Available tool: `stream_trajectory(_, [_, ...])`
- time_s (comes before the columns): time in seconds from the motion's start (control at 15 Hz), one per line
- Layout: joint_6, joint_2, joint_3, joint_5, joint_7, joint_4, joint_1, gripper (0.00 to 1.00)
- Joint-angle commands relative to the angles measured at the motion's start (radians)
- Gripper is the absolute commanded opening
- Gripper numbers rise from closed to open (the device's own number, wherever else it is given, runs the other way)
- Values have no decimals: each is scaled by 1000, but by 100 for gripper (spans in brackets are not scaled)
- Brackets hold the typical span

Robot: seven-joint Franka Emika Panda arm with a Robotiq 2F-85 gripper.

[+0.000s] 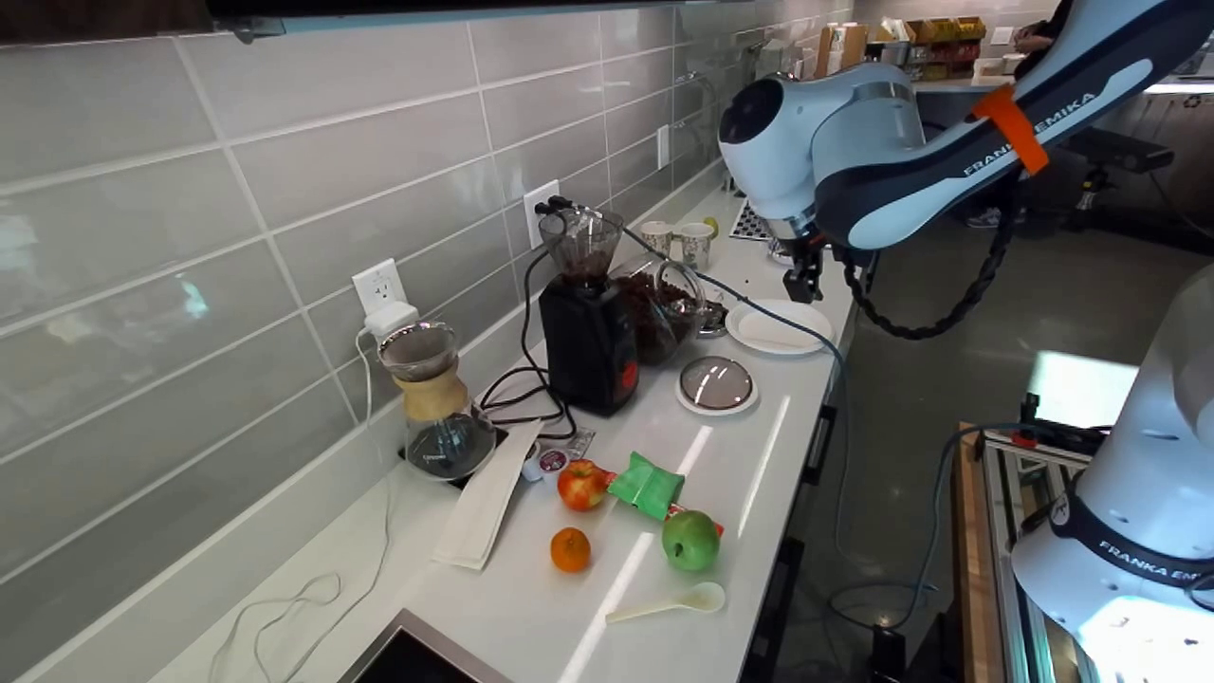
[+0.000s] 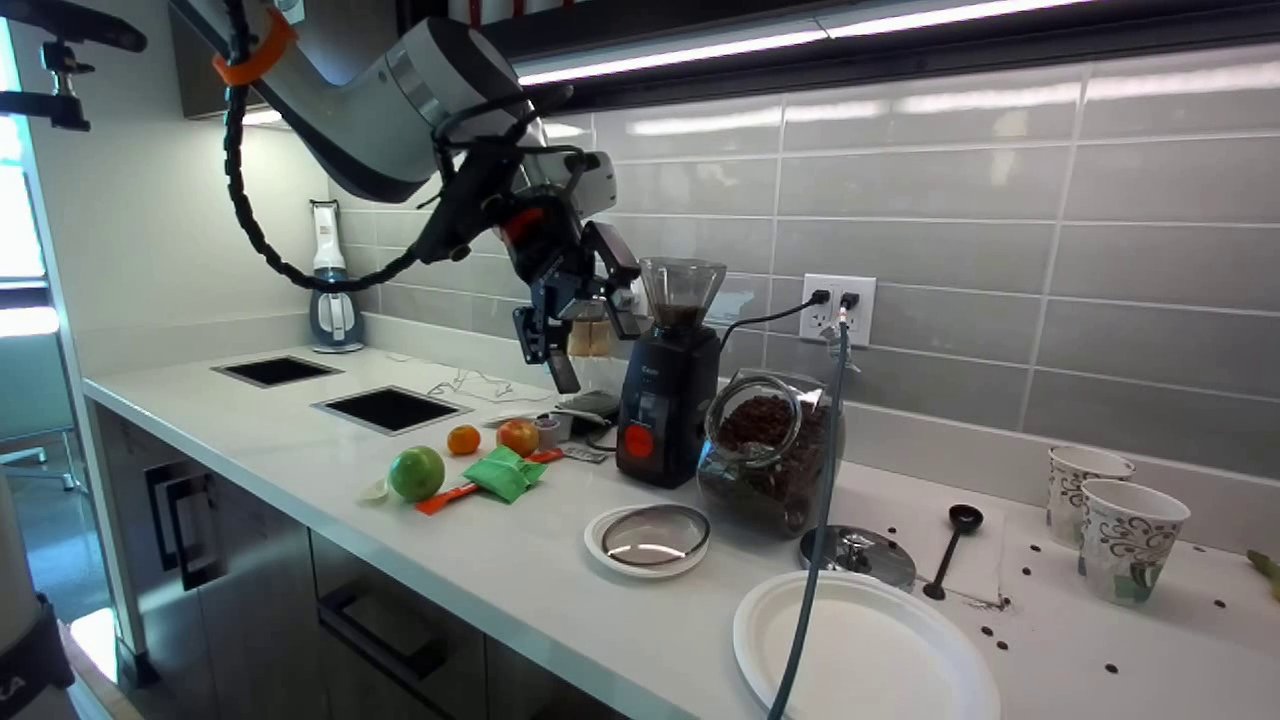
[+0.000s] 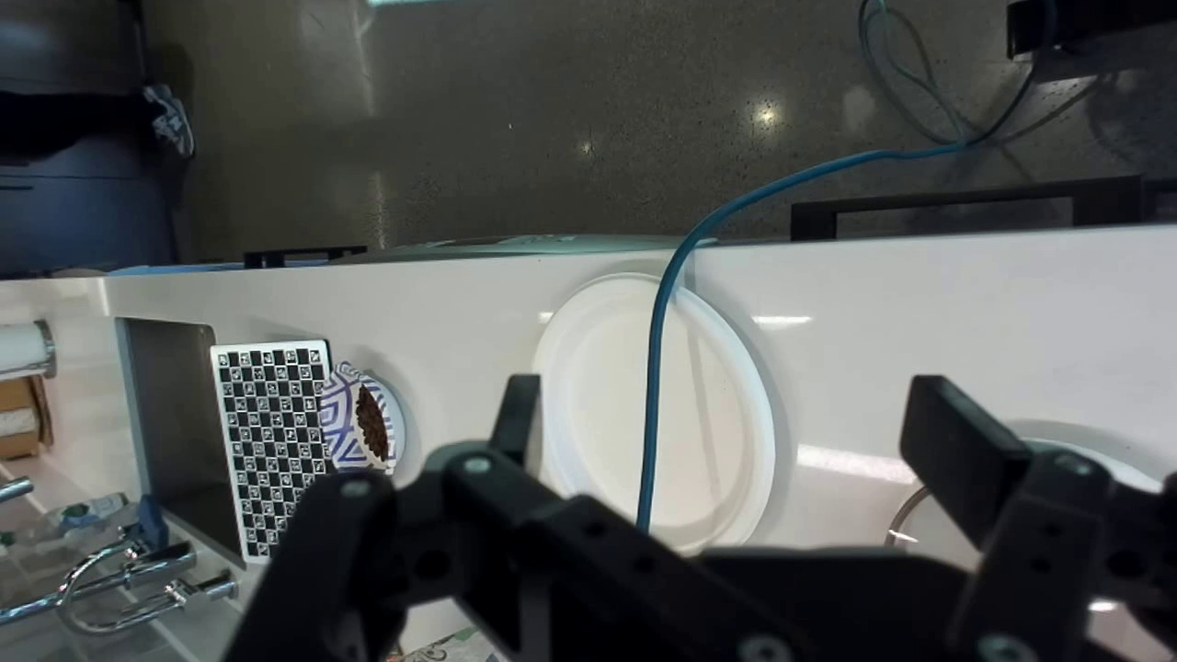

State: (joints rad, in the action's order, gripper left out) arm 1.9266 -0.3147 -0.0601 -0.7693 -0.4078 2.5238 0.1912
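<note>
My gripper (image 3: 726,405) is open and holds nothing, its two fingers far apart. It hangs in the air above the counter in both exterior views (image 1: 803,285) (image 2: 597,352). Below it in the wrist view lies a round white plate (image 3: 708,432), with a blue cable (image 3: 656,368) running across above it. Closer to the grinder, a mesh strainer (image 1: 716,382) rests on a small white dish. The black coffee grinder (image 2: 665,410) stands beside a tilted glass jar (image 2: 760,490) of dark beans. A green apple (image 1: 690,541), red apple (image 1: 582,484), orange (image 1: 570,550) and green packet (image 1: 647,486) lie further along.
A glass carafe (image 1: 450,441) and folded paper (image 1: 488,503) stand near the tiled wall. Two paper cups (image 2: 1130,545), a black scoop (image 2: 950,550) and a metal lid (image 2: 875,560) are past the jar. A checkered board (image 3: 271,432) overlaps the sink (image 3: 175,395).
</note>
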Motion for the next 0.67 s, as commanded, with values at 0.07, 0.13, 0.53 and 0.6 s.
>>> stream_trajectory(0.07, [60, 29, 42, -74, -19, -7, -29, 100])
stream_trajectory(0.13, [92, 43, 53, -111, -11, -11, -28, 100])
stream_trajectory(0.53, [217, 168, 109, -361, -35, -54, -22, 100])
stream_trajectory(0.6, [245, 192, 121, -389, -37, -65, -24, 100])
